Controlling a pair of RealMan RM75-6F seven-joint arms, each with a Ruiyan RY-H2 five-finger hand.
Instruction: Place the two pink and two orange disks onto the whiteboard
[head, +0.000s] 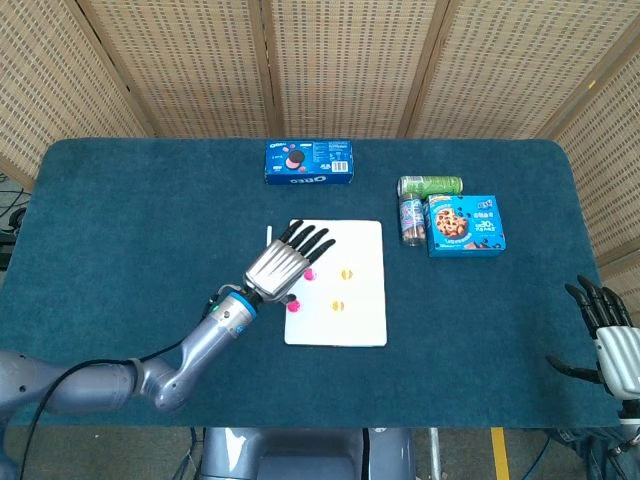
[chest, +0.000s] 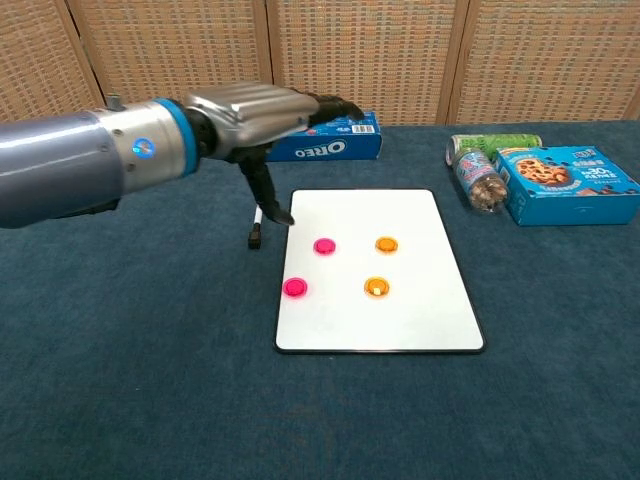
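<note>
Disks all appear placed; the task looks finished.
Head view: two pink disks (head: 300, 290) and two orange disks (head: 342, 289) lie on the whiteboard (head: 362, 285) mid-frame; left hand (head: 281, 265) hovers, fingers spread, empty; right hand (head: 608, 335) lower right, fingers apart. Chest view: Oreo box (chest: 335, 146) upper centre reads "OREO"; cookie box (chest: 568, 182) at right shows "30".

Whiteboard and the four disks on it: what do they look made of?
Whiteboard: smooth, glossy white surface with a thin dark rim, probably laminate or coated metal. Pink disks and orange disks: shiny, evenly bright colour, likely plastic; possibly magnets, which cannot be confirmed.
</note>
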